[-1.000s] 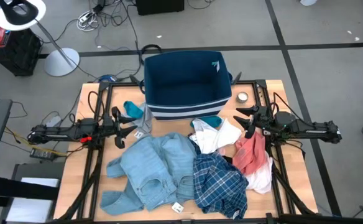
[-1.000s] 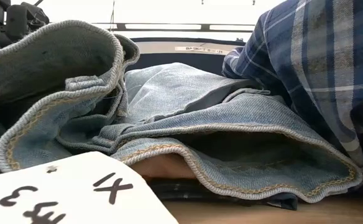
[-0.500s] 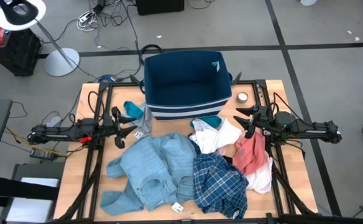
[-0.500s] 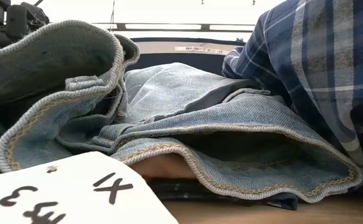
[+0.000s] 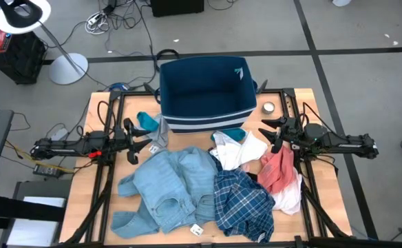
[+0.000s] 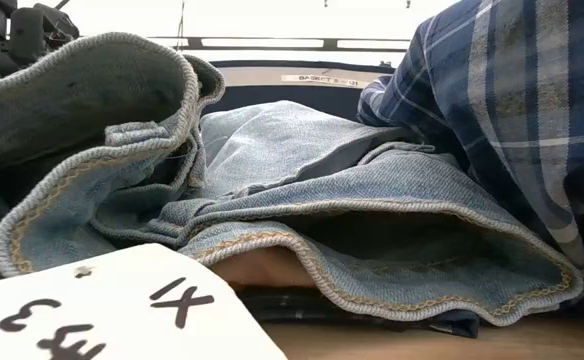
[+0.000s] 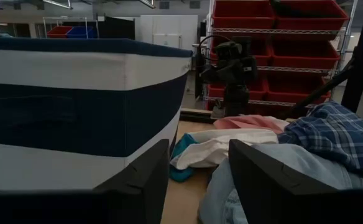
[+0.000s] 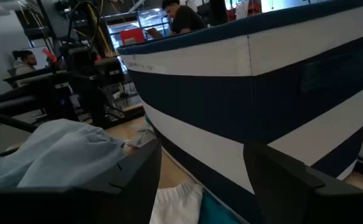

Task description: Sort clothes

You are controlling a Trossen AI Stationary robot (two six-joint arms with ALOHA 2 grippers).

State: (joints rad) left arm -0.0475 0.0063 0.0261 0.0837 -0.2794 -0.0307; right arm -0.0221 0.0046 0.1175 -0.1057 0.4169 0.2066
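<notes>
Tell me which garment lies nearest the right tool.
The salmon-red garment: it lies right beside the open right tool, at the pile's right edge; the denim and plaid shirt lie farther off.

No visible change anywhere.

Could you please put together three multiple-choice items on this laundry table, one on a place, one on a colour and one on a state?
1. Where is the bin?
A. at the table's far edge, between the arms
B. on the floor
C. on top of the jeans

2. What colour is the garment lying under the right gripper?
A. green
B. salmon-red
C. yellow

3. How do the left gripper's jaws stand?
A. shut on a sock
B. shut on the bin's rim
C. open, holding nothing

Answers: 1 A, the bin stands on the table behind the clothes pile. 2 B, the salmon-red garment lies there. 3 C, the left wrist view shows spread fingers with nothing between.
</notes>
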